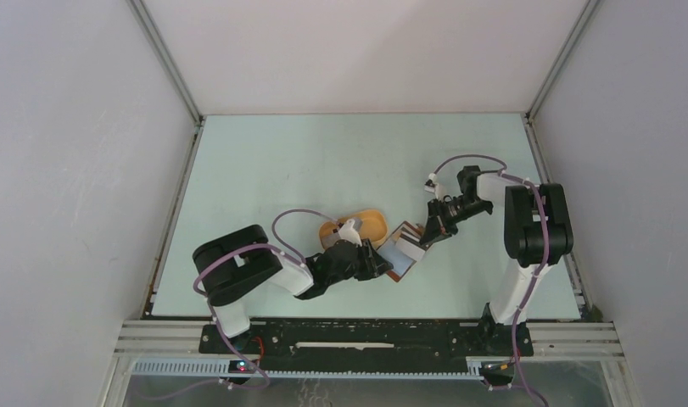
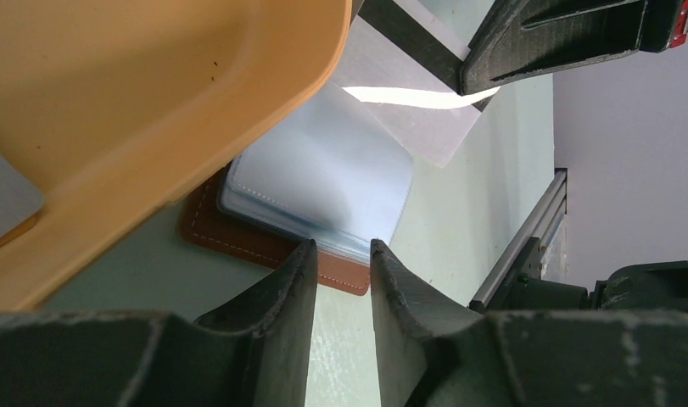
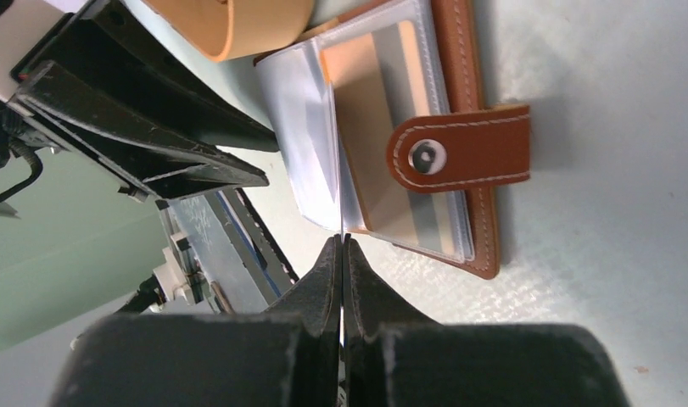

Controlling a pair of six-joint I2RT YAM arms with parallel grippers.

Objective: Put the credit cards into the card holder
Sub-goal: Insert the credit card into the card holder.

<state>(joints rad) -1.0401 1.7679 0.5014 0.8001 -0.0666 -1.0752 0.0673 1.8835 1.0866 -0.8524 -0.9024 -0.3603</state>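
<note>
A brown card holder (image 3: 461,158) lies open on the pale green table (image 1: 272,161), just beside an orange tray (image 2: 153,102) with a grey credit card (image 2: 8,200) in it. The right gripper (image 3: 342,240) pinches one of the holder's clear sleeves. The left gripper (image 2: 343,248) hovers at the holder's edge, its jaws narrow and empty. White walls (image 1: 69,170) enclose the table.

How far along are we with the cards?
Done: card holder lies open. In hand: right gripper, jaws shut, pinches a thin pale sheet over it, card or sleeve unclear; left gripper has its jaws apart at its edge. Left: a grey card sits in the orange tray.
</note>
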